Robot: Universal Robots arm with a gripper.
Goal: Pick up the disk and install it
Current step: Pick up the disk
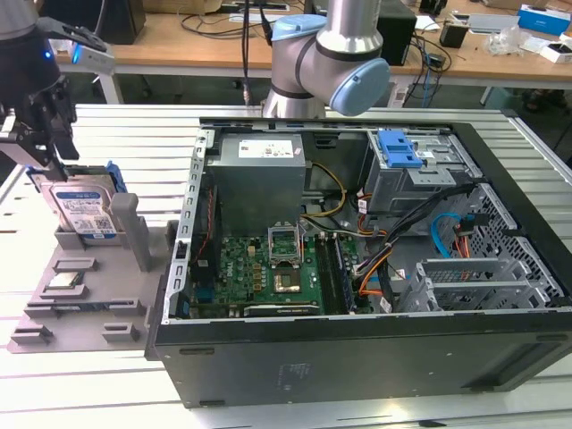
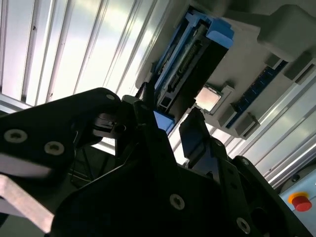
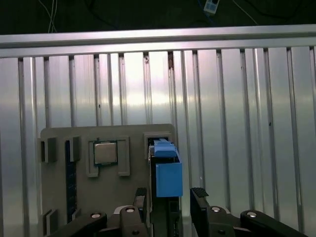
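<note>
Silver-metal rectangular disk (image 1: 85,213) with blue rails stands in a grey holder tray (image 1: 89,295); the black claw (image 3: 170,193) straddles it, jaws apart. Closing off-centre could tilt or jam it.

One disk (image 1: 85,210), one processor chip (image 1: 61,281), one computer case (image 1: 357,357), one grey fixture (image 1: 112,281)

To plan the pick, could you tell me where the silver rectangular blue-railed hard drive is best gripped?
Its upper edge, from above: the silver hard drive stands on edge in the grey holder, leaving both flat faces free for the pincer.
</note>
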